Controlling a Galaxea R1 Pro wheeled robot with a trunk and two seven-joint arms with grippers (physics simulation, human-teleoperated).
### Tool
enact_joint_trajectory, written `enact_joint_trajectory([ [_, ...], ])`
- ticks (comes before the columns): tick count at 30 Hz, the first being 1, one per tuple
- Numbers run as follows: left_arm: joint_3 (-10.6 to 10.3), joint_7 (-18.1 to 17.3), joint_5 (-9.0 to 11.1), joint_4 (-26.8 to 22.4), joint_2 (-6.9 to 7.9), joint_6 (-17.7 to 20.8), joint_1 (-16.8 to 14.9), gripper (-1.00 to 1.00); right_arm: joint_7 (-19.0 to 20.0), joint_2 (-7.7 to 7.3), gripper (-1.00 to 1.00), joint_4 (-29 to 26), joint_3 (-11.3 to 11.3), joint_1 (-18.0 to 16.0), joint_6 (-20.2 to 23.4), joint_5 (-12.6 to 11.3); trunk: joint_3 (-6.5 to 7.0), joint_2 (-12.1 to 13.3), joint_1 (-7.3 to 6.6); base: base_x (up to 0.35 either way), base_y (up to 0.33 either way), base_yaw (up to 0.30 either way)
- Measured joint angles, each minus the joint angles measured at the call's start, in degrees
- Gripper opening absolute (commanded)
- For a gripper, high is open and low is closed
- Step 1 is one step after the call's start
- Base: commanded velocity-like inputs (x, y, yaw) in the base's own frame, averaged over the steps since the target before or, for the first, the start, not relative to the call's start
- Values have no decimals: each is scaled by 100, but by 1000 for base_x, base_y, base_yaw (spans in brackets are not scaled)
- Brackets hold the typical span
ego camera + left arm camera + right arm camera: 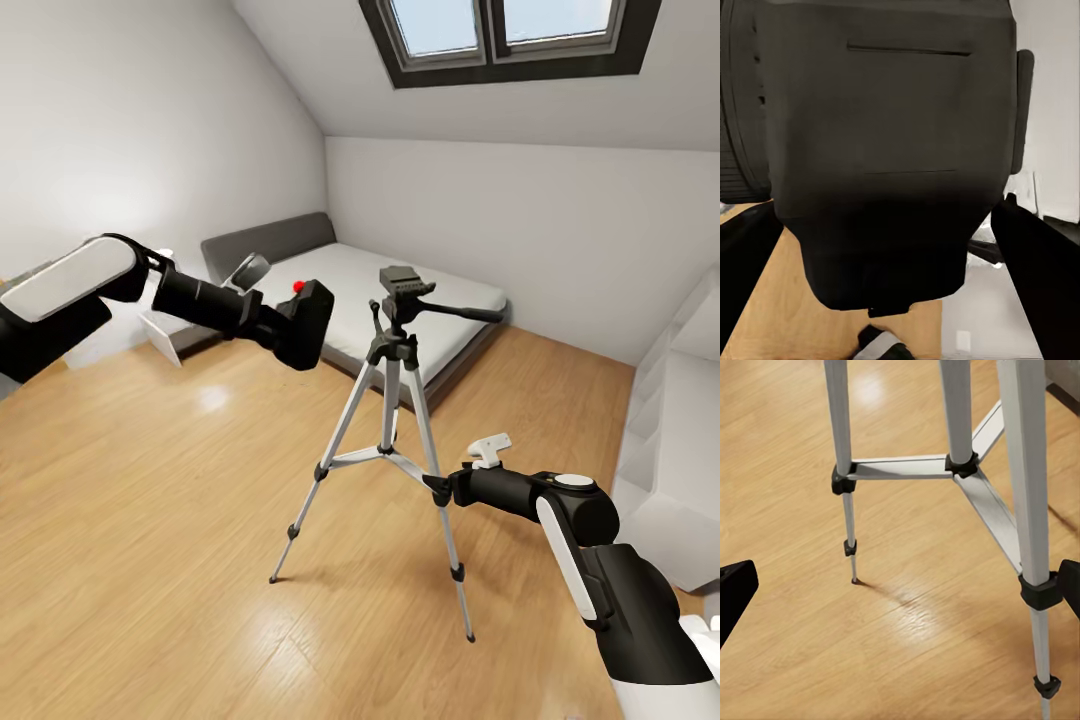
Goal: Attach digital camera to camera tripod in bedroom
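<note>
We are holding the camera (304,322) between our left fingers (283,325), raised in the air with its red button (298,286) on top. From the left wrist, the camera's dark body (889,150) is sitting between the two fingers (1042,277), which are gripping its sides. The tripod (392,420) is standing on the wood floor (150,520), just beyond the camera, with its black head (405,285) bare and its pan handle pointing to the right. Our right fingers (436,489) are reaching against the tripod's nearest leg (1031,495); they are spread wide, one dark fingertip (735,589) far from the leg, the other (1070,585) just beside the leg's black joint (1041,589).
</note>
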Motion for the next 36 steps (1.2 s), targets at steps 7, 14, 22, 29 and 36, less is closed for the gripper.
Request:
enact_joint_trajectory([
  [7, -575, 725, 778, 65, -191, 0, -650, -100, 2, -1, 100, 0, 0, -3, 1, -2, 125, 281, -155, 0, 0, 0],
  [14, -902, 1066, 1225, 65, -226, 0, -986, -100, -1, -4, 100, 0, 0, -10, -2, -2, 252, 563, -309, 0, 0, 0],
  [22, -966, 1161, 1358, 24, -226, 0, -1198, -100, -2, -1, 100, 0, 7, 16, -11, -1, 324, 726, -397, 0, 0, 0],
  [29, -961, 1181, 1383, 7, -190, 0, -1274, -100, -3, -4, 100, 0, 8, 12, -16, -1, 324, 726, -397, 0, 0, 0],
  [36, -842, 1191, 1427, -85, -148, 0, -1304, -100, -3, -6, 100, 0, 8, 10, -17, -1, 325, 726, -397, 0, 0, 0],
])
